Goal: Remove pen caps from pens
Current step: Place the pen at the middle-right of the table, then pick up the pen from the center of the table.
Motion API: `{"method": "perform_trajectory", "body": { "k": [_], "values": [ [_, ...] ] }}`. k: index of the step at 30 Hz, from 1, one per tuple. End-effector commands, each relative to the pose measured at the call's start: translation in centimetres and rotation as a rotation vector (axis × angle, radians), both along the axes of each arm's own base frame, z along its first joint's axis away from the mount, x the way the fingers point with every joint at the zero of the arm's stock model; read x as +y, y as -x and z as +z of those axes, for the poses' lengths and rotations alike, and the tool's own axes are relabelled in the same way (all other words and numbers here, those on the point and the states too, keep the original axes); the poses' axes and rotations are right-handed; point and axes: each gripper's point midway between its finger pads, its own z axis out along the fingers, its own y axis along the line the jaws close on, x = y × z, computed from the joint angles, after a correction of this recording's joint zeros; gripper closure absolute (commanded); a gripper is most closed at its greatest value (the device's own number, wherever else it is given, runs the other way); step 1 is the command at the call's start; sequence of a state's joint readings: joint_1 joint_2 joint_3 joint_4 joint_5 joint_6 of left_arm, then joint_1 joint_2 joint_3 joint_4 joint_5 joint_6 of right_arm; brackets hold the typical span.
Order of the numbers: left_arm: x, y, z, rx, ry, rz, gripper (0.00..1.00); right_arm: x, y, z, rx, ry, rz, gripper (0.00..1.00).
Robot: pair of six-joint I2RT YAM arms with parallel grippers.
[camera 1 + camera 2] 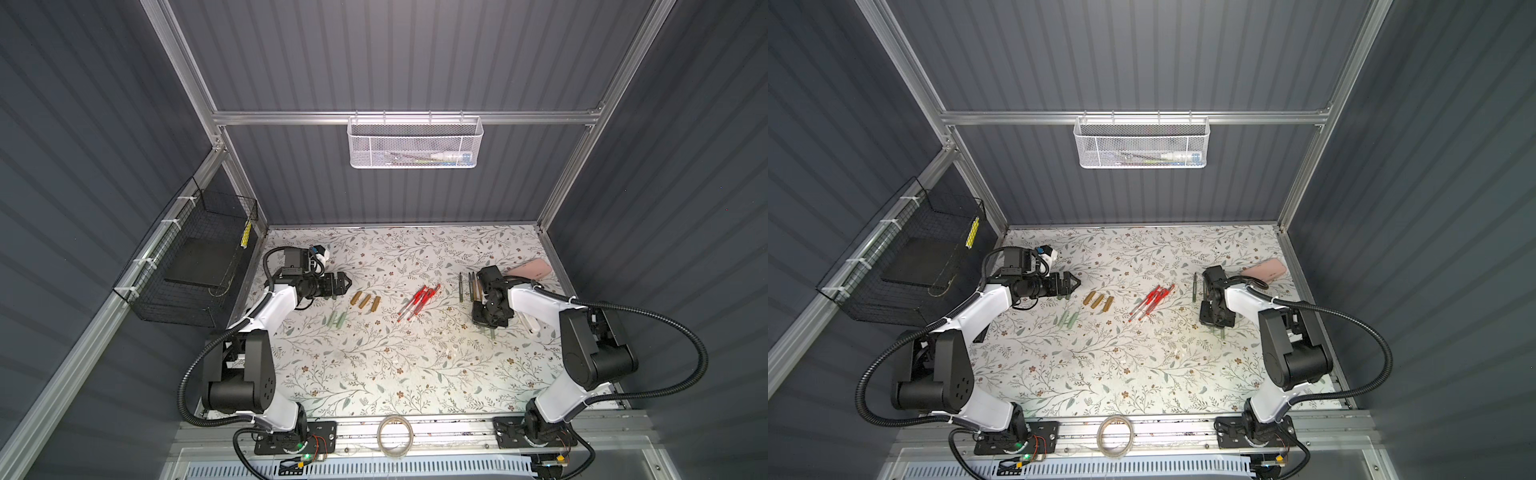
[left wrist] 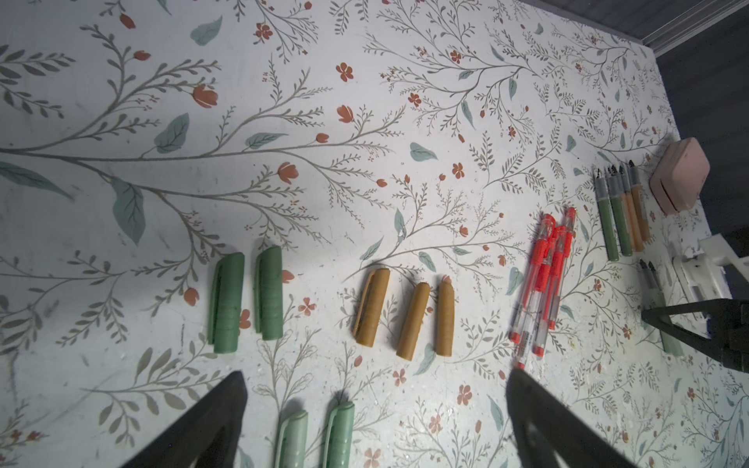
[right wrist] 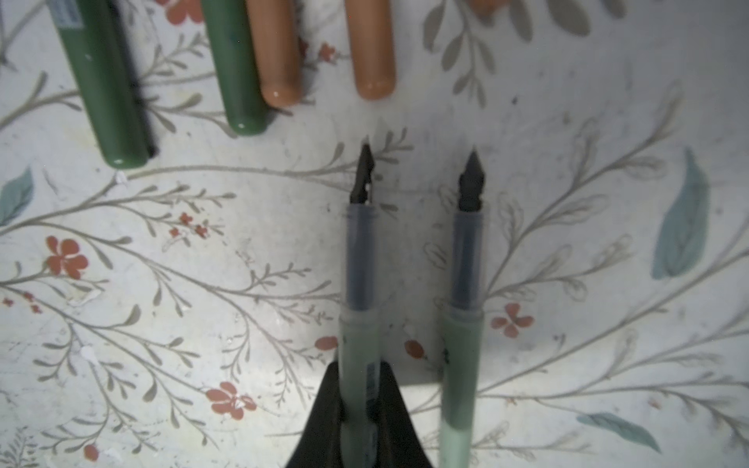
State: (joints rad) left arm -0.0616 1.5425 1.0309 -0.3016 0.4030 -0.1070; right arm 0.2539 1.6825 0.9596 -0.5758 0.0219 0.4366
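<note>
The left gripper is wide open — two pale green caps lie on the table below its raised fingers, brown caps just ahead. The right gripper pinches a pale green pen — a second pen lies beside it.

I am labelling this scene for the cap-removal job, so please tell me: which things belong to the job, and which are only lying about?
Job: red pens, dark green caps, brown caps, pale green caps, uncapped pens, pale green pen in the right claw.
Lying about: pink case, tape roll, white basket, black basket.
</note>
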Motion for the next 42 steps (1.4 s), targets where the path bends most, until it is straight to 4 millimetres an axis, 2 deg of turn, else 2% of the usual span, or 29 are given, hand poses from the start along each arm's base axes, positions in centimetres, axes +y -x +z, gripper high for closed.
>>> {"method": "perform_trajectory", "body": {
  "k": [1,7,15,19,22,27,31,33,36,42],
  "values": [
    [-0.2,0.0,1.6,-0.033,0.051,-0.003,0.0,-0.5,0.3,-0.6,0.05,0.027,0.003,0.9],
    [0.5,-0.2,1.7,-0.034,0.059,0.018,0.0,-0.6,0.3,-0.2,0.054,0.042,0.012,0.8],
    [0.9,-0.3,1.4,-0.029,0.063,0.031,0.0,-0.6,0.9,0.9,0.03,0.026,0.002,0.73],
    [0.9,-0.3,1.5,-0.029,0.063,0.034,0.0,-0.2,1.0,2.6,-0.012,0.01,0.001,0.71],
    [0.9,-0.4,1.4,-0.029,0.068,0.034,0.0,0.6,0.7,4.6,-0.064,-0.021,-0.007,0.68],
    [1.0,-0.4,1.6,-0.031,0.071,0.036,0.0,3.6,-0.8,7.4,-0.177,-0.112,0.003,0.62],
    [1.1,-0.4,1.7,-0.032,0.077,0.041,0.0,6.7,-2.5,7.9,-0.213,-0.161,0.014,0.57],
    [1.1,-0.4,1.7,-0.033,0.077,0.04,0.0,8.9,-3.7,7.5,-0.221,-0.159,0.041,0.56],
    [1.1,-0.4,1.8,-0.037,0.082,0.042,0.0,11.0,-5.5,6.6,-0.209,-0.142,0.057,0.53],
    [1.3,-0.3,2.3,-0.047,0.086,0.049,0.0,12.8,-8.0,4.5,-0.179,-0.12,0.041,0.53]
  ]
}}
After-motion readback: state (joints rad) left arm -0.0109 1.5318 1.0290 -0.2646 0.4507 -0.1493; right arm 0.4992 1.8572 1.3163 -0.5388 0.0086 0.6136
